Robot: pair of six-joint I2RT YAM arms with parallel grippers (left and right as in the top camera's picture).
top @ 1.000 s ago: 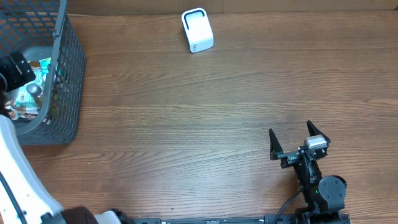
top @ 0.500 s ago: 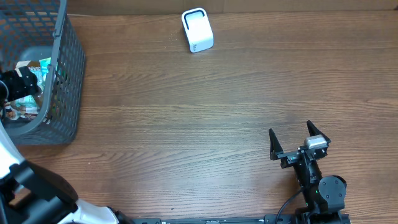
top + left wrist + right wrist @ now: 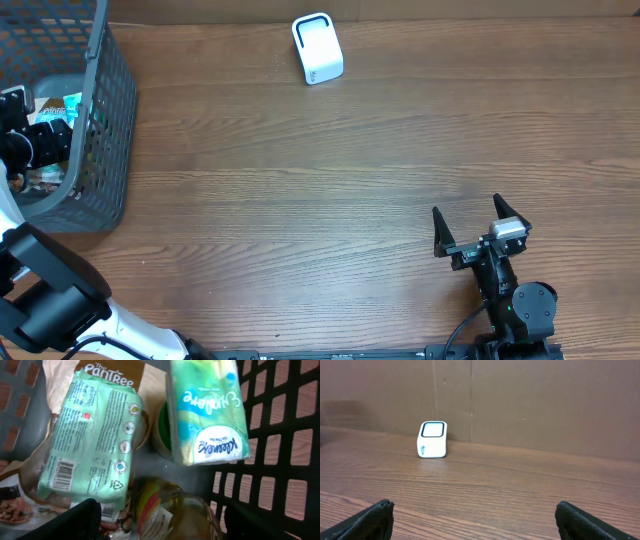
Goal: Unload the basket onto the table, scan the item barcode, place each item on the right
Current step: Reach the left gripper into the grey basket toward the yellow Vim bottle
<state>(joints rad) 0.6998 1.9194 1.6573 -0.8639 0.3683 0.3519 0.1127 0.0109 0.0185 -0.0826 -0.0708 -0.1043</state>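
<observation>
1. Note the left end effector (image 3: 160, 522) down inside the grey plastic mesh basket (image 3: 100, 120) at the upper left of the overhead frame, fingers (image 3: 75, 522) spread wide with nothing clamped between them.
2. Treat the clear jar with the yellow and red label (image 3: 170, 507), lying at the bottom centre of the left wrist frame right between those fingers, as the likely item to pick; contact with either finger impossible to tell.
3. Close squarely across the jar's round body, not over an end, and squeeze slowly to avoid a roll toward the mesh wall on the right.
4. Stay clear of the pale green wrapped pack (image 3: 90, 440) at left and the green-and-white tissue pack (image 3: 207, 410) at upper right, both just beside the jar; avoid pinching the brown paper bag (image 3: 107, 370) showing at the top edge behind them.
5. Lift straight up past the basket rim before any sideways travel.
6. Carry toward the small white box scanner with the dark-rimmed window (image 3: 318, 48), standing on the wooden surface (image 3: 300, 200) at the top centre of the overhead frame, well apart from the basket.
7. Turn the barcode side to that window; no code visible on the jar here, so expect a rotation.
8. Leave the right end effector (image 3: 467, 232) parked at the lower right, fingers wide and empty, unless needed for a regrasp.
</observation>
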